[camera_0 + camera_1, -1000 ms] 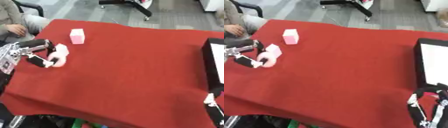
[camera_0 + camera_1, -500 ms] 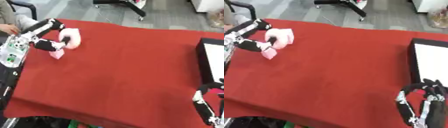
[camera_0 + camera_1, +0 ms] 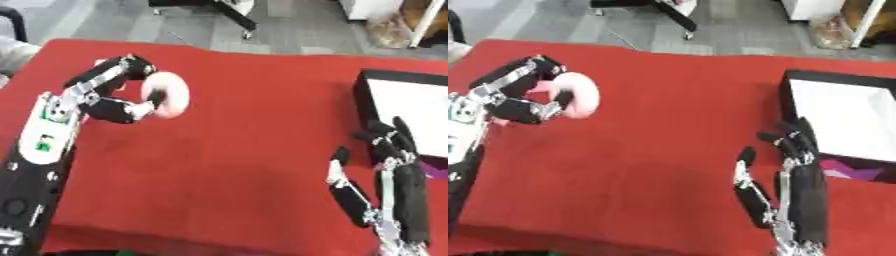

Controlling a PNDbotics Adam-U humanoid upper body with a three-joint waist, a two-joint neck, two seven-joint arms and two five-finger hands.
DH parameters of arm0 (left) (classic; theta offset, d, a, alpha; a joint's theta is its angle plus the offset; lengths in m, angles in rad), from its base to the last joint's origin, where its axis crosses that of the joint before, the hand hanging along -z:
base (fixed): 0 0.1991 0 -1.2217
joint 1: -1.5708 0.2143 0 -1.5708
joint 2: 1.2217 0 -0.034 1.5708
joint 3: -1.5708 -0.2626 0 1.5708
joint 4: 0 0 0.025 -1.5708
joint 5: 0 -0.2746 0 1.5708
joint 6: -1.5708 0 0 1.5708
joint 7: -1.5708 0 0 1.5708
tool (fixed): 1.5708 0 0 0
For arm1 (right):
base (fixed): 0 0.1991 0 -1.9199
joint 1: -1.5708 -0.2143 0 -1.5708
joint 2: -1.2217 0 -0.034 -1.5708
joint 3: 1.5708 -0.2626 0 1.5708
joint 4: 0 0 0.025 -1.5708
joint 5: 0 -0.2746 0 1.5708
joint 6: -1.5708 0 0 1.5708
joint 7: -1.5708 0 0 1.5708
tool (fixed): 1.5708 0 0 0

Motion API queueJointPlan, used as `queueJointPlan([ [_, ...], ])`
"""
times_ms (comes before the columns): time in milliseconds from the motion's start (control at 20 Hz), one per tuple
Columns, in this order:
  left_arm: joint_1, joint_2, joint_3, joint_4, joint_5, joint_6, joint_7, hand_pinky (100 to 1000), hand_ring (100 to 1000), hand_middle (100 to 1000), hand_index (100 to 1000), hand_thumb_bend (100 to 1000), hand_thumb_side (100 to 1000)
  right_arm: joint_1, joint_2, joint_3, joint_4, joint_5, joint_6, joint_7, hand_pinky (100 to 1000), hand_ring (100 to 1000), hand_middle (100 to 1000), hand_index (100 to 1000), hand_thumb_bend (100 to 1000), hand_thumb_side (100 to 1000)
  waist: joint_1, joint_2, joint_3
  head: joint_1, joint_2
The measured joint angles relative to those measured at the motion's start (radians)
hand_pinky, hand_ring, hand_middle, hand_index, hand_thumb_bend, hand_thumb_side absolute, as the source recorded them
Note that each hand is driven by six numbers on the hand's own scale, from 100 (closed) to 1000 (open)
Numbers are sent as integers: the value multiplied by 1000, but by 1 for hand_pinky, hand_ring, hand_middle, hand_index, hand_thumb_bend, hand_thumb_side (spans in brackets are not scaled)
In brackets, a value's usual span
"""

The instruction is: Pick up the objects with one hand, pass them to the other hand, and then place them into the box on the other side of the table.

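- Left hand (image 3: 118, 95) is up over the left part of the table, fingers and thumb curled round a pale pink object (image 3: 166, 95), rounded, held clear of the cloth.
- Pink object sits between the upper fingers and the thumb below, facing toward the middle of the table.
- A second bit of pink (image 3: 502, 121) peeks out just beside the left forearm in the right eye view; what it is, I cannot tell.
- Right hand (image 3: 794, 192) stands at the lower right, fingers partly bent and tips leaning left, thumb out to the side, holding nothing.
- Its fingertips reach up near the box's near left corner, just beside it, not touching as far as I can see.
- Red cloth (image 3: 245, 125) covers the whole table, a little creased at the near edge.
- Black box (image 3: 786, 95) lies at the right edge, white inside, nothing visible in it; something purple (image 3: 846, 170) shows at its near side.
- Beyond the table: grey floor (image 3: 105, 22), and the black base of a chair (image 3: 219, 10) at the top.
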Motion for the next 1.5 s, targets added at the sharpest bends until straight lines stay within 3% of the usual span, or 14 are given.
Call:
queueJointPlan([
  [400,-25,-104,-59,13,-7,32,-32,656,417,390,531,100,359,-103,-36,51,-5,69,-69,101,739,1000,801,760,100,170,-8,6,0,-33,0],
  [650,-53,-142,-137,38,48,41,-41,660,420,394,534,100,408,-156,-55,64,-5,79,-130,177,762,1000,826,847,105,245,-11,9,-4,-39,0],
  [850,-79,-159,-197,45,116,53,-53,662,421,395,535,100,429,-188,-66,65,-5,80,-181,233,776,1000,837,889,275,308,-11,12,-7,-42,0],
  [1000,-95,-167,-227,45,162,66,-66,663,423,396,536,100,434,-205,-68,66,-5,80,-217,275,782,1000,837,906,352,327,-13,13,-8,-43,0],
  [1500,-130,-186,-266,39,229,96,-93,666,425,398,537,100,427,-236,-74,83,-5,87,-280,359,783,988,827,900,367,306,-20,18,-14,-42,0],
])
